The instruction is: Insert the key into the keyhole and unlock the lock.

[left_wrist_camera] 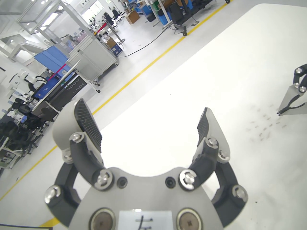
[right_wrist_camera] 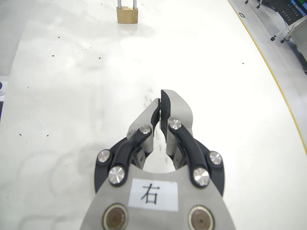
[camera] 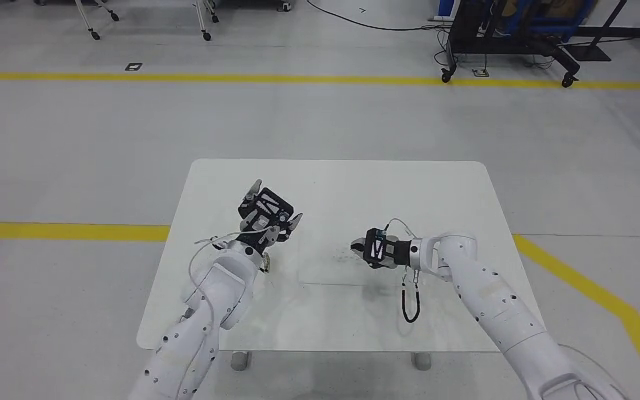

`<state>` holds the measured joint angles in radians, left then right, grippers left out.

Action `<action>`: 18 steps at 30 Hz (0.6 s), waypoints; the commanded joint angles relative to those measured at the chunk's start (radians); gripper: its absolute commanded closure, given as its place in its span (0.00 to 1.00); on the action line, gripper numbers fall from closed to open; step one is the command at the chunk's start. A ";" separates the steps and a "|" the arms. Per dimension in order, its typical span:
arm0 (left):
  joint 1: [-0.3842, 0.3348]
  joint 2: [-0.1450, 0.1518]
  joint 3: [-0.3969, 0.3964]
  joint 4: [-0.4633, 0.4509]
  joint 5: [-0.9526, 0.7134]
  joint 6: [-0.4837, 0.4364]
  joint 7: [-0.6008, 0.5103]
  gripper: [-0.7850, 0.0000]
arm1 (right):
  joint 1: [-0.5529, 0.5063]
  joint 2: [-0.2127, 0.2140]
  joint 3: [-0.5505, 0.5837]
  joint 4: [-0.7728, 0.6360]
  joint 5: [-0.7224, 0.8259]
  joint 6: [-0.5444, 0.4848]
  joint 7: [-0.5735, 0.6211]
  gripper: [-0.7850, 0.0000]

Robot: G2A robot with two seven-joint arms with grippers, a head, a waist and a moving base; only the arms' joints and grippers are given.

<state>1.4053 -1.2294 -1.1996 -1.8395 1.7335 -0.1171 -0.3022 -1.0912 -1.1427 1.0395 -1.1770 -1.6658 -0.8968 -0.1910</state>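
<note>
Brass padlock [right_wrist_camera: 127,15] stands upright on white table [right_wrist_camera: 215,72], shackle up, long axis vertical. It sits dead ahead of right gripper [right_wrist_camera: 160,99] and well apart from it. Right gripper's fingertips pressed together, low over tabletop; cannot tell whether key is pinched between pads. Left gripper [left_wrist_camera: 146,118] spread wide, holding nothing, raised above table. Padlock lies toward left arm's side, so that arm likely nearer. Keyhole probably in base, against table; lock likely needs lifting or tipping first.
</note>
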 commanded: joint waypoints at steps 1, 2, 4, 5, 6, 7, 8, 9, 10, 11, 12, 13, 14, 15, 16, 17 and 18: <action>-0.001 0.000 0.003 0.001 -0.001 0.000 0.000 0.00 | 0.000 0.000 0.000 0.000 0.000 0.000 0.000 1.00; -0.001 0.000 0.003 0.001 -0.001 0.000 0.000 0.00 | 0.000 0.000 0.000 0.000 0.000 0.000 0.000 1.00; -0.001 0.000 0.003 0.001 -0.001 0.000 0.000 0.00 | -0.007 -0.001 0.003 -0.001 0.022 0.012 -0.007 1.00; -0.001 0.000 0.003 0.001 -0.001 0.000 0.000 0.00 | -0.008 -0.003 0.010 -0.003 0.052 0.022 -0.013 1.00; -0.001 0.000 0.003 0.001 -0.001 0.000 0.000 0.00 | -0.007 -0.004 0.021 -0.005 0.089 0.042 -0.020 1.00; -0.001 0.000 0.003 0.001 -0.001 0.000 0.000 0.00 | -0.009 -0.006 0.031 -0.009 0.128 0.054 -0.025 1.00; -0.001 0.000 0.003 0.001 -0.001 0.000 0.000 0.00 | -0.010 -0.007 0.042 -0.014 0.171 0.057 -0.027 1.00; -0.001 0.000 0.003 0.001 -0.001 0.000 0.000 0.00 | -0.014 -0.008 0.058 -0.016 0.226 0.062 -0.030 1.00; -0.001 0.000 0.003 0.001 -0.001 0.000 0.000 0.00 | -0.019 -0.009 0.071 -0.018 0.293 0.057 -0.030 1.00; -0.001 0.000 0.003 0.001 -0.001 0.000 0.000 0.00 | -0.023 -0.010 0.084 -0.017 0.364 0.048 -0.021 1.00; -0.001 0.000 0.003 0.001 -0.001 0.000 0.000 0.00 | -0.026 -0.012 0.096 -0.017 0.440 0.040 -0.009 1.00; -0.001 0.000 0.003 0.001 -0.001 0.000 0.000 0.00 | -0.029 -0.014 0.105 -0.017 0.508 0.035 0.008 1.00; -0.001 0.000 0.003 0.001 -0.001 0.000 0.000 0.00 | -0.029 -0.014 0.111 -0.022 0.554 0.038 0.037 1.00; -0.001 0.000 0.003 0.001 -0.001 0.000 0.000 0.00 | -0.029 -0.014 0.111 -0.022 0.554 0.038 0.037 1.00; -0.001 0.000 0.003 0.001 -0.001 0.000 0.000 0.00 | -0.029 -0.014 0.111 -0.022 0.554 0.038 0.037 1.00; -0.001 0.000 0.003 0.001 -0.001 0.000 0.000 0.00 | -0.029 -0.014 0.111 -0.022 0.554 0.038 0.037 1.00; -0.001 0.000 0.003 0.001 -0.001 0.000 0.000 0.00 | -0.029 -0.014 0.111 -0.022 0.554 0.038 0.037 1.00</action>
<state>1.4047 -1.2296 -1.1961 -1.8383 1.7328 -0.1168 -0.3025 -1.1200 -1.1569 1.1514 -1.1988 -1.1019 -0.8588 -0.1527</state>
